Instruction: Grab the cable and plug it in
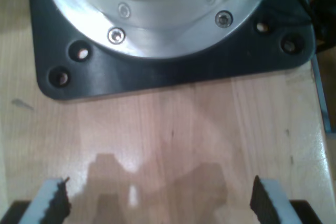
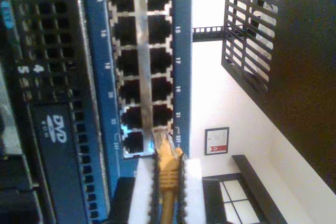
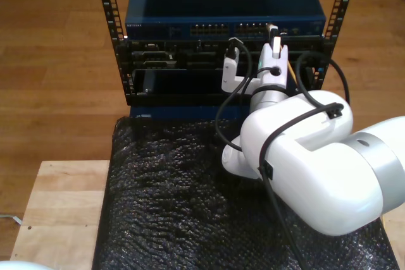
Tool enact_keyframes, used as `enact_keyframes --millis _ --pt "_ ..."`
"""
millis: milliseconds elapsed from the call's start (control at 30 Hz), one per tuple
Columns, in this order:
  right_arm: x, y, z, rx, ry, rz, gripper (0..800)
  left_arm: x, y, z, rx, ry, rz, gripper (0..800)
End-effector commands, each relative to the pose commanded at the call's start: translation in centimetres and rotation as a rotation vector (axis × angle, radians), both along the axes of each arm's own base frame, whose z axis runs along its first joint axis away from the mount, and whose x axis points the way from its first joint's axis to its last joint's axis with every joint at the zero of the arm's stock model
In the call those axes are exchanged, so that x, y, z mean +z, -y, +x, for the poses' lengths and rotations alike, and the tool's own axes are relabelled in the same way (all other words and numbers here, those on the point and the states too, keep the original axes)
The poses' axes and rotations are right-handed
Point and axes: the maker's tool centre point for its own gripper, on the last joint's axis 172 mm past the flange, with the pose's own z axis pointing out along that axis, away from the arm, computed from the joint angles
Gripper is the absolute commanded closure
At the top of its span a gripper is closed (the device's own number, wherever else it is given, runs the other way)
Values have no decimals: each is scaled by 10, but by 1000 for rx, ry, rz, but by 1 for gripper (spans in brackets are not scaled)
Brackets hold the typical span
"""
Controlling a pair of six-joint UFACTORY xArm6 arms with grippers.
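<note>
Closest thing to the camera in the exterior view is that big white arm (image 3: 316, 162), hunched over the black bubble wrap (image 3: 171, 213) and reaching at the rack (image 3: 221, 36). Going by the wrist views it's the one carrying my second gripper (image 2: 167, 187), which is pinching the cable (image 2: 167, 174) just behind its clear plug (image 2: 161, 141). The plug tip sits right ahead of the gripper, at the mouth of a port in the last row of the blue switch (image 2: 181, 51), near the 23/24 markings.

Stuff that could bite from here:

- The plug looks a touch off the port opening, sort of riding the metal divider between two jacks. Push like that and it jams on the frame, or slides into the neighbouring port.
- The grip is on the soft boot, so the plug could twist or slip back between the fingers under load.
- I can't tell which way the latch tab faces. If it's flipped, it won't seat.

My first gripper (image 1: 157, 203) is spread wide with nothing in it, hovering over the wooden surface (image 1: 173, 135) with a black base plate (image 1: 173, 74) just ahead, so no help there.
</note>
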Motion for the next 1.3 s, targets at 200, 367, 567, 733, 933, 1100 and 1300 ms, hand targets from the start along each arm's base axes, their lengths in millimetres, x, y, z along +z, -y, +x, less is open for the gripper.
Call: enact_keyframes --millis 200,367,567,733,933,1100,1300 --pt "-7 -6 6 20 -28 -1 800 0 0 0 0 0 0 0" --pt "-8 -7 10 21 -24 3 800 0 0 0 0 0 0 0" --pt "-9 -7 9 21 -25 2 800 0 0 0 0 0 0 0" --pt "-6 -5 9 15 -21 10 778 0 0 0 0 0 0 0" --pt "-1 -16 4 36 -19 10 565 0 0 0 0 0 0 0" --pt "10 -24 -12 55 -31 6 518 0 0 0 0 0 0 0" --pt "21 -38 -34 87 -47 -1 484 0 0 0 0 0 0 0"
